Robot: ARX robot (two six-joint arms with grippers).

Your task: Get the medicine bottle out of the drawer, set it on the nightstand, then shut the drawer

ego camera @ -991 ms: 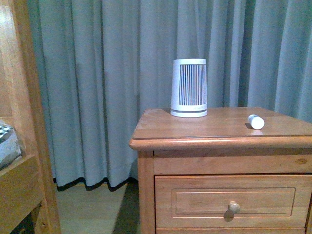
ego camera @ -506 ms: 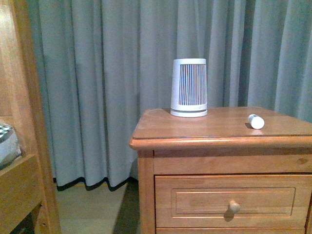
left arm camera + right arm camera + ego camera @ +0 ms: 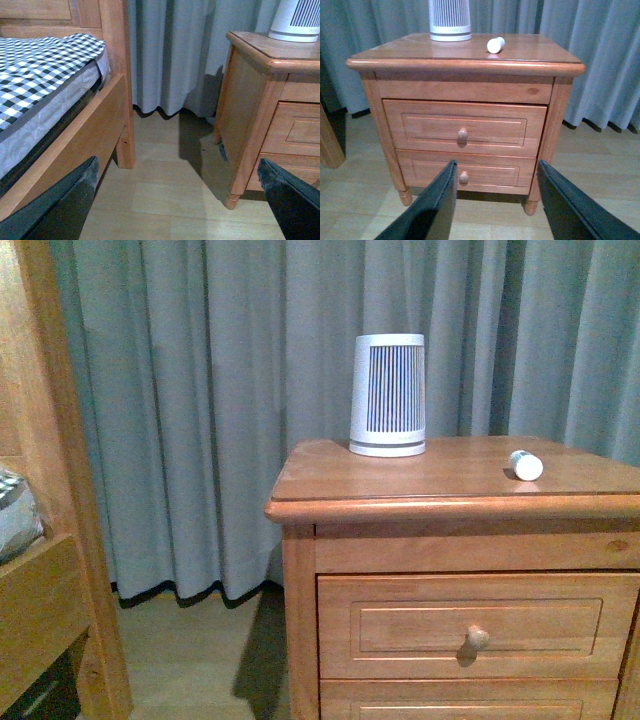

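Medicine bottle [image 3: 525, 465] lay on the nightstand [image 3: 420, 490] top, right of the ribbed device [image 3: 388, 395]; drawer [image 3: 478, 627] below, shut; bed frame [image 3: 50, 540] left.

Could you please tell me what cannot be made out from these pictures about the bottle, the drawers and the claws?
- Medicine bottle: label too small to read in the front and right wrist views.
- Drawer: shut, so its interior is hidden.
- Nightstand: right side and feet cut off by the front view's edges.
- Left claw and right claw: lower parts of the fingers cut off, though both are spread wide.
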